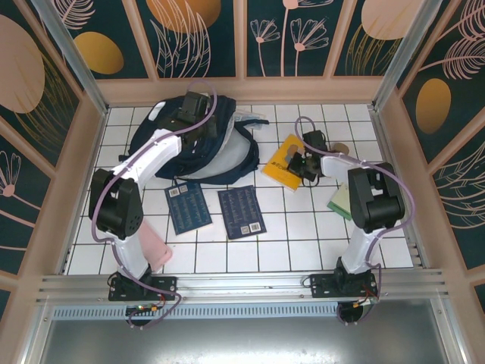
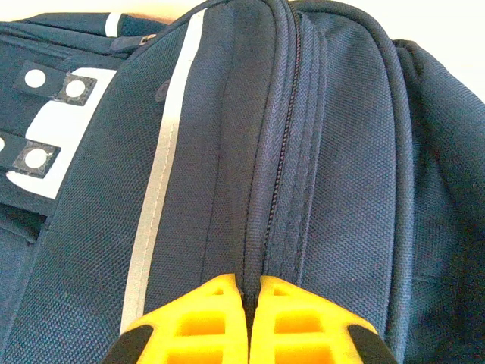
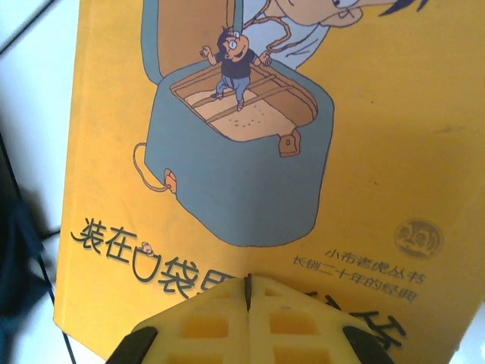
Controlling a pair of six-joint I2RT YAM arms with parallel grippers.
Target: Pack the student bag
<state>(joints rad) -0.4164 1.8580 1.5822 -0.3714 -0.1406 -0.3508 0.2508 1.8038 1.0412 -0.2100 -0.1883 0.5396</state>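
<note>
- Top external: the student bag (image 1: 216, 152) lies at the far left of the tiled bench (image 1: 303, 243), with the left claw (image 1: 198, 114) down on its top. The right claw (image 1: 301, 164) sits over a yellow book (image 1: 277, 165) lying just right of the bag. Two navy booklets (image 1: 188, 206) lie flat beside the bag's near edge.
- Left wrist: the left claw's yellow fingers (image 2: 201, 326) are pressed together against the bag's navy fabric, right at a shut zipper (image 2: 276, 152). A white stripe (image 2: 163, 174) runs alongside.
- Right wrist: the right claw's fingers (image 3: 197, 326) are pressed together just over the book's cartoon cover.
</note>
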